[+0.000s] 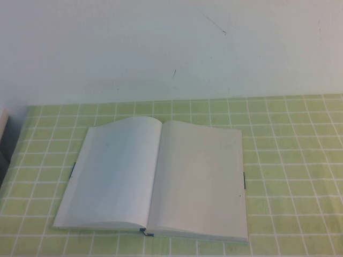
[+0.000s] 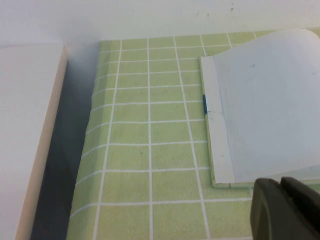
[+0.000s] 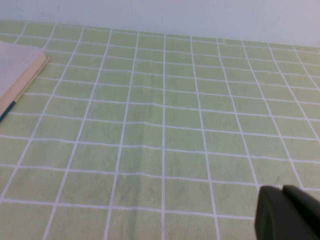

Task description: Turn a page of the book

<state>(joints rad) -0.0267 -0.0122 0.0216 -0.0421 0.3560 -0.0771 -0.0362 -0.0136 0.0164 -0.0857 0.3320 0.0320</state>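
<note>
An open book (image 1: 155,176) with blank white pages lies flat in the middle of the green checked cloth, and a blue ribbon end shows at the bottom of its spine. Neither gripper shows in the high view. In the left wrist view my left gripper (image 2: 280,186) is shut and empty, hovering just off the near left corner of the book (image 2: 265,120). In the right wrist view my right gripper (image 3: 282,192) is shut and empty over bare cloth, well to the right of the book's edge (image 3: 17,70).
The green cloth with white grid lines (image 1: 289,160) covers the table up to a white wall. A pale box-like object (image 2: 25,130) stands off the cloth's left edge, with a dark gap beside it; it also shows in the high view (image 1: 2,126).
</note>
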